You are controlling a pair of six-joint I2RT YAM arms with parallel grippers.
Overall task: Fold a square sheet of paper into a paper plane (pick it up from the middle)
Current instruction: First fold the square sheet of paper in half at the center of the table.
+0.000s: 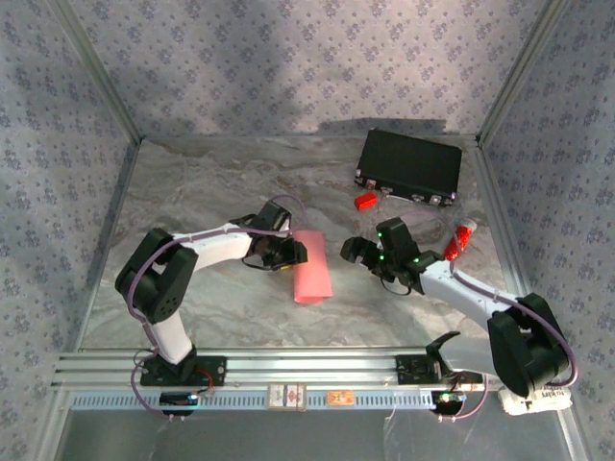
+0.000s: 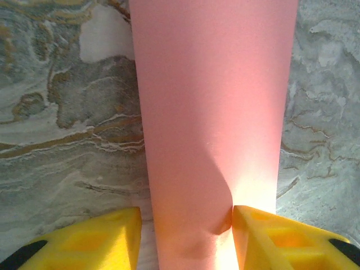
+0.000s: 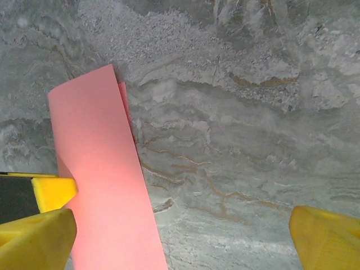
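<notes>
Yellow fingers of the left gripper sit at the bottom of the left wrist view, part-way open, straddling the paper's left edge. Right-hand finger is over the paper, well inside its right edge, and there is a small dent there. Left-hand finger sits just off the other edge with a sliver of table between. Not a clamp as far as I can tell. Paper runs as a pink band between the fingers and up out of the top of that view.

Right gripper is spread wide, nothing between the fingers but marbled table. Paper lies just beside its left-hand finger. Paper is folded: a second layer peeks out along the top right edge.

From the top camera, the paper is a narrow folded strip, mid-table, long axis roughly near-to-far, tilted a bit. No dart shape. Left gripper is at the strip's left edge, toward its far end. Right gripper is near the strip's right side, apart from it, pointing toward it. Strip sits between the two grippers.

Black case is at the far right of the table, lying flat and looking shut, contents hidden. Small red block is on the table just in front of the case's near left corner, outside it. Red-and-white tube lies on the table right of the right gripper, nearer than the case and outside it.
</notes>
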